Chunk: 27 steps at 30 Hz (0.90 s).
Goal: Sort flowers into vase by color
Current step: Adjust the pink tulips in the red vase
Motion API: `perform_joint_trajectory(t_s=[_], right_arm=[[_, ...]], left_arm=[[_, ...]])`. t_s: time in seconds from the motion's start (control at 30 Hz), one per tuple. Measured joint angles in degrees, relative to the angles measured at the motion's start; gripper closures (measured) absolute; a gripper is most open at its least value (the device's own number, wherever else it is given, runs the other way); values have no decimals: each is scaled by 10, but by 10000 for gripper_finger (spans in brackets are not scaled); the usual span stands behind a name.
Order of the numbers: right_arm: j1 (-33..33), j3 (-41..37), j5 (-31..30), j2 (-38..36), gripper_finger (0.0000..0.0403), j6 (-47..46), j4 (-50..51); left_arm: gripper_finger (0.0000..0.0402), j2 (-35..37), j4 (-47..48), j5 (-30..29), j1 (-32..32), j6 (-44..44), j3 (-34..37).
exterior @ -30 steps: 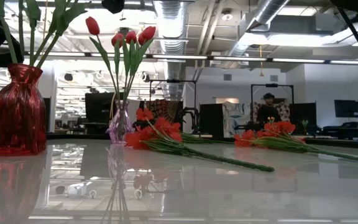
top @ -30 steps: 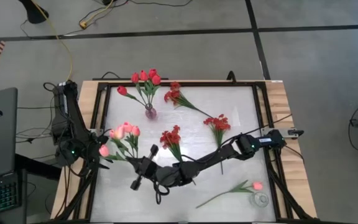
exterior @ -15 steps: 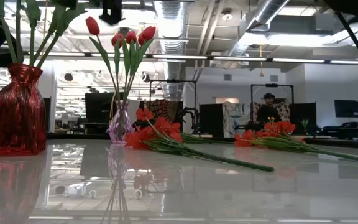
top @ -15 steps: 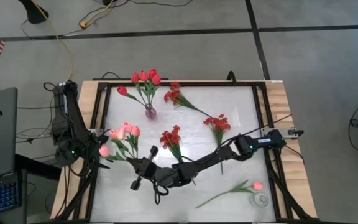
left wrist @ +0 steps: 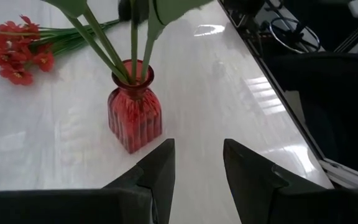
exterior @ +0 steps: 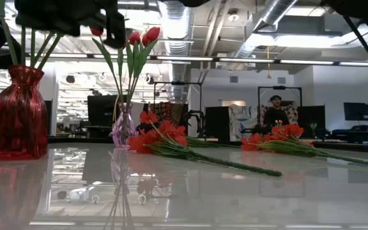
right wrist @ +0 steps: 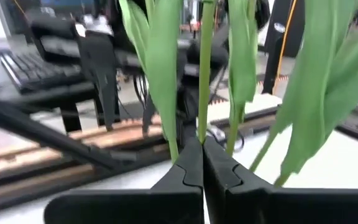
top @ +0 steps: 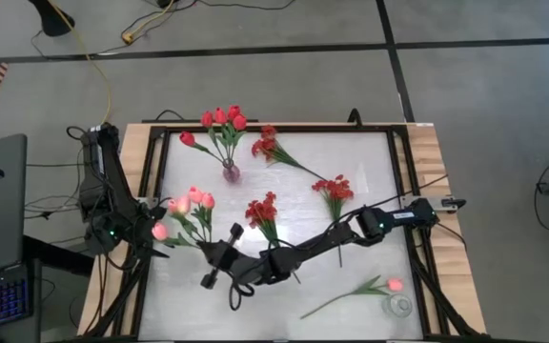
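A red glass vase [left wrist: 134,117] stands near the table's left edge with several green stems in its mouth. Their pink tulips [top: 191,201] show in the high view. My right gripper [right wrist: 202,147] reaches across the table from the right, just above this vase [exterior: 18,115], and is shut on one tulip stem. My left gripper [left wrist: 197,167] hovers open at the left edge, pointing down at the vase with nothing between its fingers. Red tulips [top: 222,119] stand in a small purple-pink vase [top: 230,173]. Another pink tulip [top: 389,284] lies near the front right. My right gripper pinches one thin green tulip stem [right wrist: 202,121] between its two fingertips. The fingers lie level and across the stem, coming from the table's right. The stem stands upright among other stems and leaves. In the left wrist view it runs down into the red vase's mouth [left wrist: 133,73].
Three sprays of small red blossoms lie on the table: one mid-table [top: 263,210], one right of it [top: 335,188], one at the back [top: 269,143]. A clear glass vase [top: 400,305] stands at the front right corner. A black frame rims the table.
My right gripper has sunk toward the red vase, still shut on the stem. In the low view it has come down into the picture from above, to just over the vase's stems. My left arm has kept still.
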<state>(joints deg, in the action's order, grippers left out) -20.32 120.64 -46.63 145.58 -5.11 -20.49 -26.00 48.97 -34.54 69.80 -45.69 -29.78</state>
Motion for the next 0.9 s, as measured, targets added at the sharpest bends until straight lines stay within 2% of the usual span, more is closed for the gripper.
perform_joint_trajectory(t_s=[0.9], right_arm=[[1, 0, 3, 1, 375, 5, 68]], left_arm=[[278, 0, 0, -4, 0, 4, 0]])
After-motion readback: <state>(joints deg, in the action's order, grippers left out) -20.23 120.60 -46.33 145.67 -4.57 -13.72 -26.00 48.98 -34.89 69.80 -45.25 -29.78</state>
